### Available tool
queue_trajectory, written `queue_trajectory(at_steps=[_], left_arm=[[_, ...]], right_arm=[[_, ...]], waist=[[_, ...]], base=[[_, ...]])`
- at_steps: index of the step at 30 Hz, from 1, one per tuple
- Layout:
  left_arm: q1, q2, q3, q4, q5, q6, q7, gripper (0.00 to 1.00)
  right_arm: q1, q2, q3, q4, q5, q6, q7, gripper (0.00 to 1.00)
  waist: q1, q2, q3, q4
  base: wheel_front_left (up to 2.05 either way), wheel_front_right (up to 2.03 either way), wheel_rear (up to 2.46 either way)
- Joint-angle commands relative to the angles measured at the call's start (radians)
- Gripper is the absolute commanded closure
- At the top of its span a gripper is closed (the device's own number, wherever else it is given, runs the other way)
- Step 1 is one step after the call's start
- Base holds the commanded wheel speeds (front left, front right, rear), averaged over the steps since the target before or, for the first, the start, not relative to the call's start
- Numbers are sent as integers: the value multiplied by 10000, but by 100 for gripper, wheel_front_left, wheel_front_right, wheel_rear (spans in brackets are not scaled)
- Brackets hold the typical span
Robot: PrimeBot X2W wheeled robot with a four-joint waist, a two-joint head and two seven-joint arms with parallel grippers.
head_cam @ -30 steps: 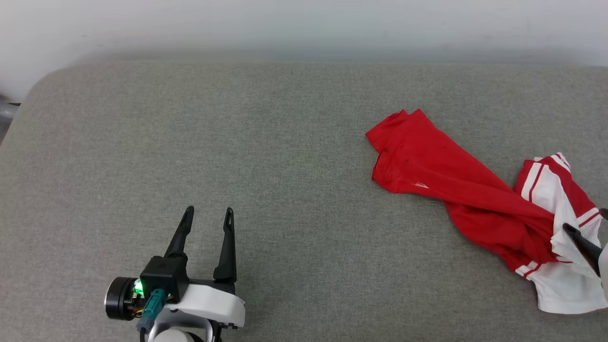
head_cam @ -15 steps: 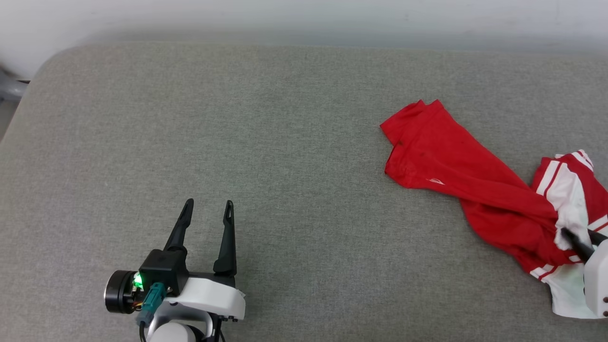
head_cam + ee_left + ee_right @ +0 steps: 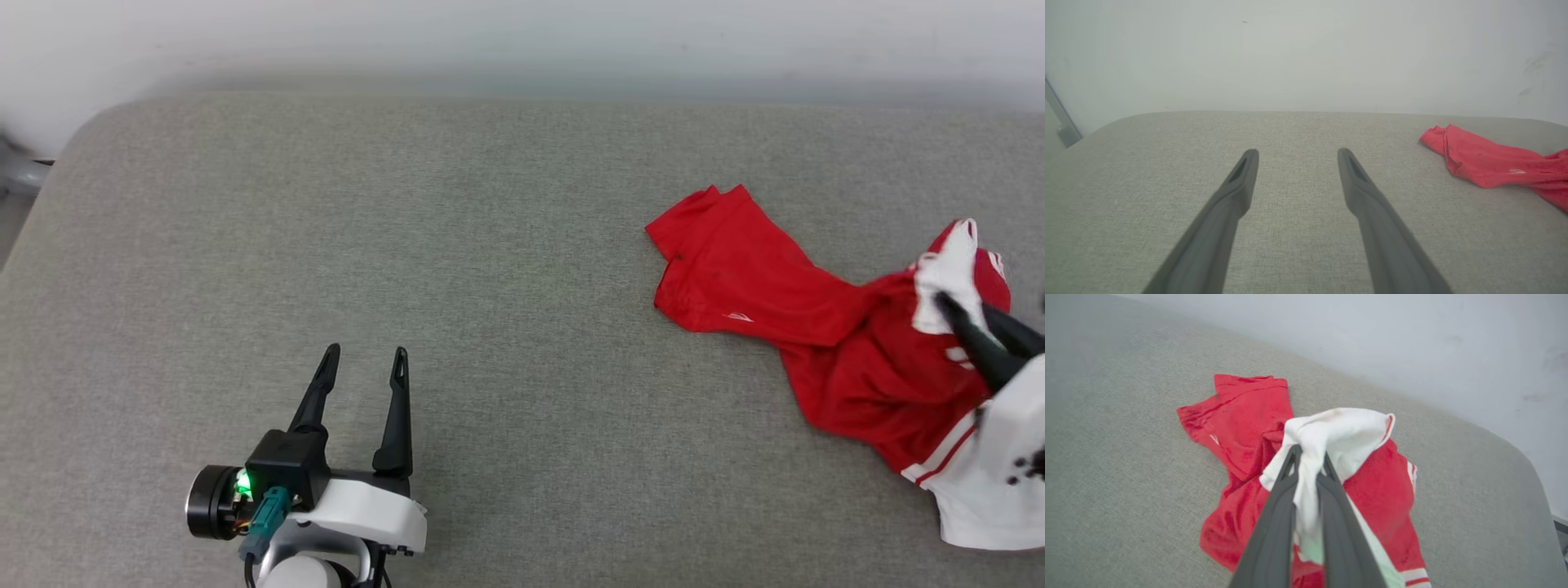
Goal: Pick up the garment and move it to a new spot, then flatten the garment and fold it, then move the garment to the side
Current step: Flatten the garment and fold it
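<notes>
head view: a grey pad (image 3: 490, 245) lay before a pale wall (image 3: 522, 41). the left gripper (image 3: 365, 359) sat at the pad's near left, jaws spread. a red and white garment (image 3: 735, 269) lay crumpled at the pad's right, well apart from it. at the right edge the right gripper (image 3: 953, 309) pinched the garment's white cloth, which was raised above the red.

left wrist view: the left gripper (image 3: 1296, 155) pointed across the pad (image 3: 1167, 163), jaws spread. the garment's (image 3: 1490, 163) red end lay at right.

right wrist view: the right gripper's (image 3: 1309, 455) jaws were pressed together on bunched white cloth, with the rest of the garment (image 3: 1241, 412) draped on the pad (image 3: 1126, 457).
</notes>
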Motion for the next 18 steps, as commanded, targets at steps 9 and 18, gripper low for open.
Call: queue_trajectory(at_steps=[9,18], left_arm=[[-80,-5,-12,19,-218,41,-25,0],[-204,-7,-94,26,-374,140,-23,0]], right_arm=[[-1843,1072,2744,-160,-411,-7,-52,100],[-3751,2786,6556,1845,230,-7,-662,100]], waist=[[0,0,134,516],[0,0,367,966]], base=[[0,0,0],[0,0,0]])
